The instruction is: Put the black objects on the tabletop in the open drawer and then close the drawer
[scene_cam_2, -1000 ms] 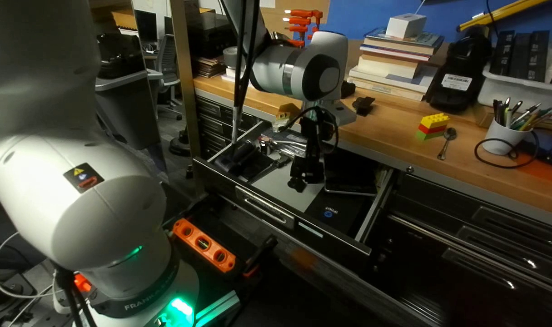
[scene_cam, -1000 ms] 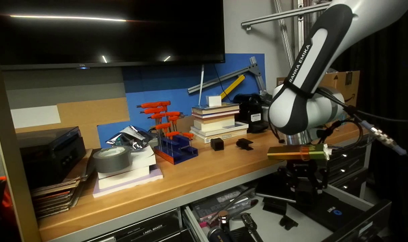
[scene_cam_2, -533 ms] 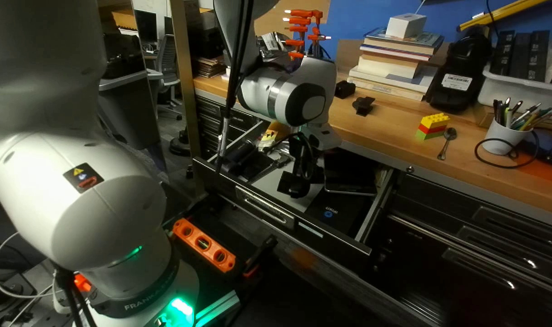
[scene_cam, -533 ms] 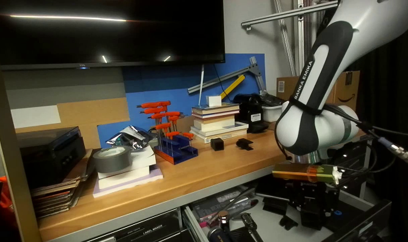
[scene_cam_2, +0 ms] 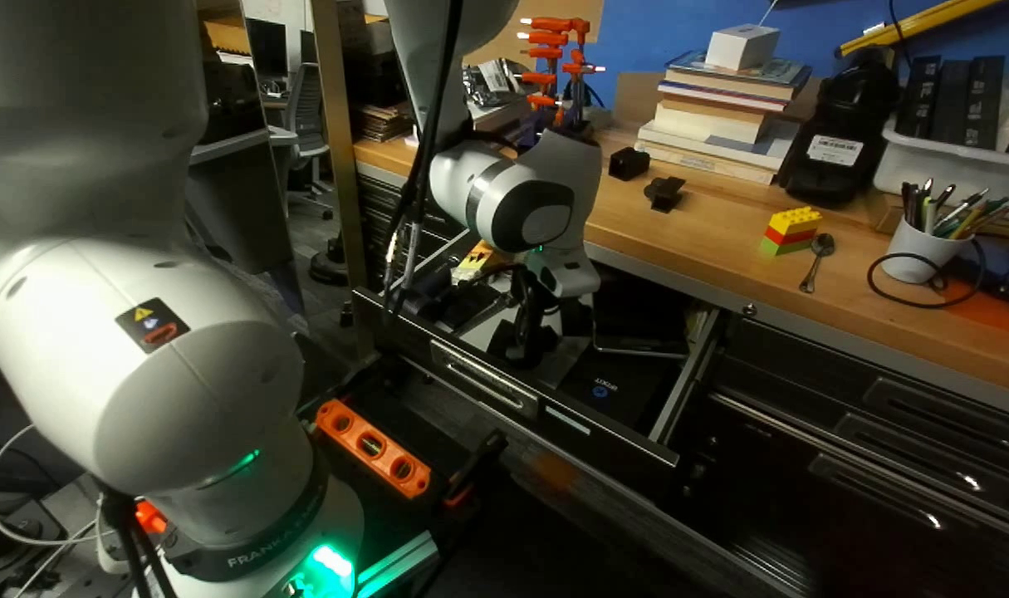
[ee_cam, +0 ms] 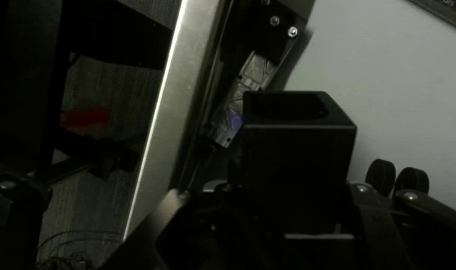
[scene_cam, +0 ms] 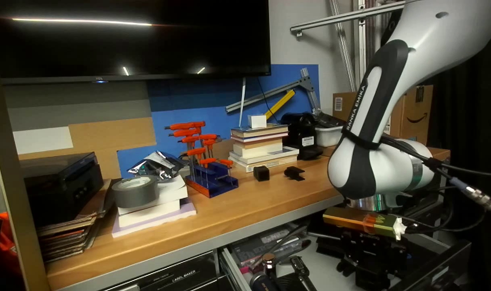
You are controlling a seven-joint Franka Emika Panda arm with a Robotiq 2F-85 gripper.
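My gripper (scene_cam: 372, 264) is low in the open drawer (scene_cam_2: 612, 432), near its front panel; it also shows in an exterior view (scene_cam_2: 527, 336). In the wrist view my gripper (ee_cam: 291, 198) is shut on a black hollow block (ee_cam: 299, 150), one finger on each side. The drawer's metal front edge (ee_cam: 167, 101) runs left of it. On the wooden tabletop (scene_cam: 245, 206) stand a black cube-like block (scene_cam: 262, 173) and a black clip-like piece (scene_cam: 294, 173). A black piece (scene_cam: 328, 245) lies in the drawer behind the gripper. Two black round discs (ee_cam: 380, 176) show right of the gripper.
The drawer also holds tools (scene_cam: 300, 268), a copper-topped cylinder (scene_cam: 268, 260) and a dark box (scene_cam_2: 604, 390). On the tabletop are a red-orange tool rack (scene_cam: 213, 182), stacked books (scene_cam: 261, 151), toy bricks (scene_cam_2: 792, 231), a spoon (scene_cam_2: 817, 262) and a pen cup (scene_cam_2: 923, 249).
My gripper has moved down into the drawer and toward its front panel with the black block in it. The black pieces on the tabletop have not moved.
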